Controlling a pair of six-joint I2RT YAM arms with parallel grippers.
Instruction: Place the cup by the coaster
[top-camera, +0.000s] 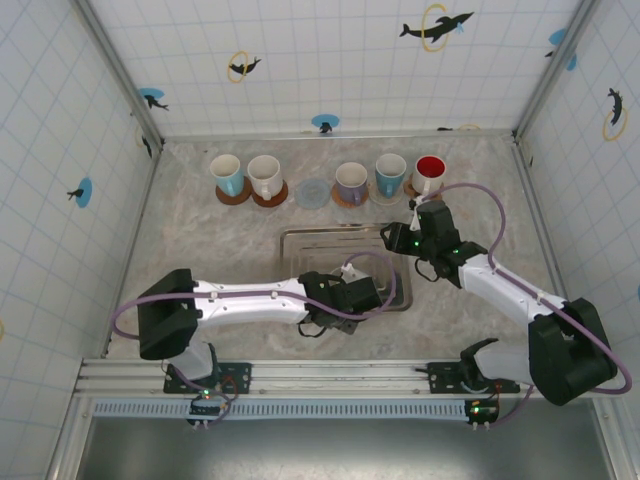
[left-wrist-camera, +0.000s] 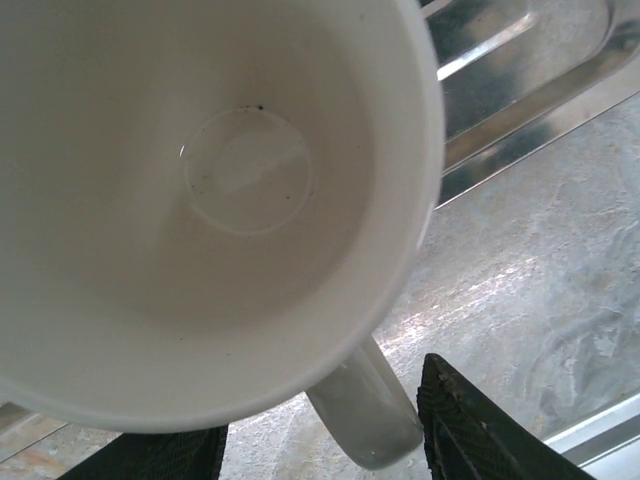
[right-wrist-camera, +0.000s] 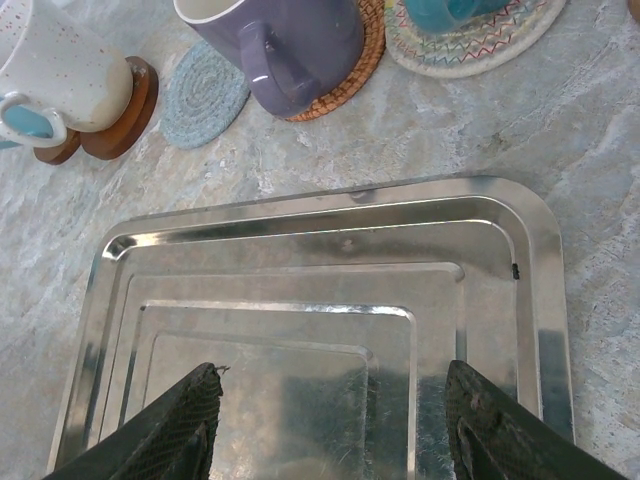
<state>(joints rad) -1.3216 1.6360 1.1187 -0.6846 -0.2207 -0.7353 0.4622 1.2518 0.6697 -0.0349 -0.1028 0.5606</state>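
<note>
A white cup (left-wrist-camera: 240, 190) is seen from above in the left wrist view, standing at the near edge of the metal tray (left-wrist-camera: 520, 90). Its handle (left-wrist-camera: 370, 420) points between the fingers of my left gripper (left-wrist-camera: 320, 440). The right finger (left-wrist-camera: 470, 430) sits close against the handle and a gap shows on the other side, so the jaws stand open. From above, the left gripper (top-camera: 340, 298) hangs over the tray's near rim. The empty blue-grey coaster (top-camera: 313, 192) (right-wrist-camera: 205, 92) lies in the back row. My right gripper (right-wrist-camera: 332, 375) (top-camera: 400, 240) hovers open over the tray (right-wrist-camera: 330, 210), holding nothing.
Several cups stand on coasters along the back wall: a blue-and-white one (top-camera: 227, 173), a white one (top-camera: 265, 175), a purple one (top-camera: 351, 181) (right-wrist-camera: 290, 50), a teal one (top-camera: 390, 175) and a red-lined one (top-camera: 430, 172). The empty coaster sits between the white and purple cups.
</note>
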